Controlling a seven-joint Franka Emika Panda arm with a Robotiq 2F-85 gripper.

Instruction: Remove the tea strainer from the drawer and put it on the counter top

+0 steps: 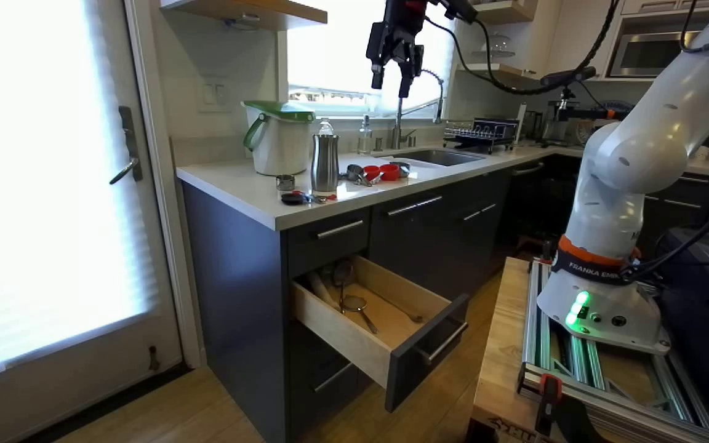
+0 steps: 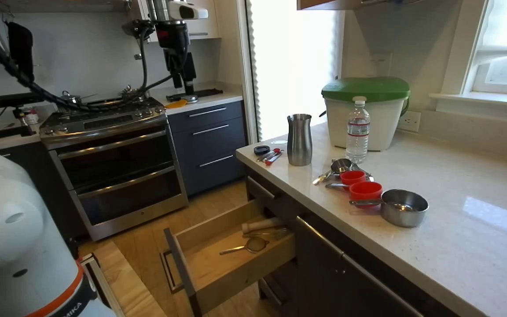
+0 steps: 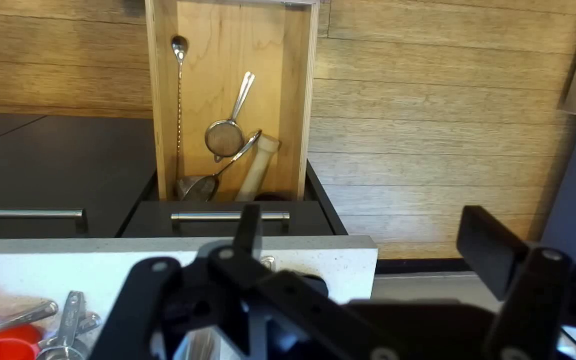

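Observation:
A small round metal tea strainer with a thin handle (image 1: 354, 303) lies in the open drawer (image 1: 336, 329). It also shows in an exterior view (image 2: 256, 245) and in the wrist view (image 3: 224, 139). A second, cone-shaped strainer (image 3: 203, 189) lies deeper in the drawer beside a wooden pestle (image 3: 255, 172). The white counter top (image 1: 222, 187) lies above and behind the open drawer. My gripper (image 3: 360, 220) is open and empty. It is high above the open drawer, as in both exterior views (image 1: 391, 86) (image 2: 183, 86), well apart from the strainer.
On the counter stand a metal pitcher (image 2: 299, 141), a white bin with green lid (image 2: 363, 112) and a water bottle (image 2: 358, 136). Red measuring cups (image 2: 365, 192) and a metal cup (image 2: 405, 209) lie nearby. A long spoon (image 3: 179, 95) lies along the drawer's side. A shelf (image 1: 250, 12) hangs above.

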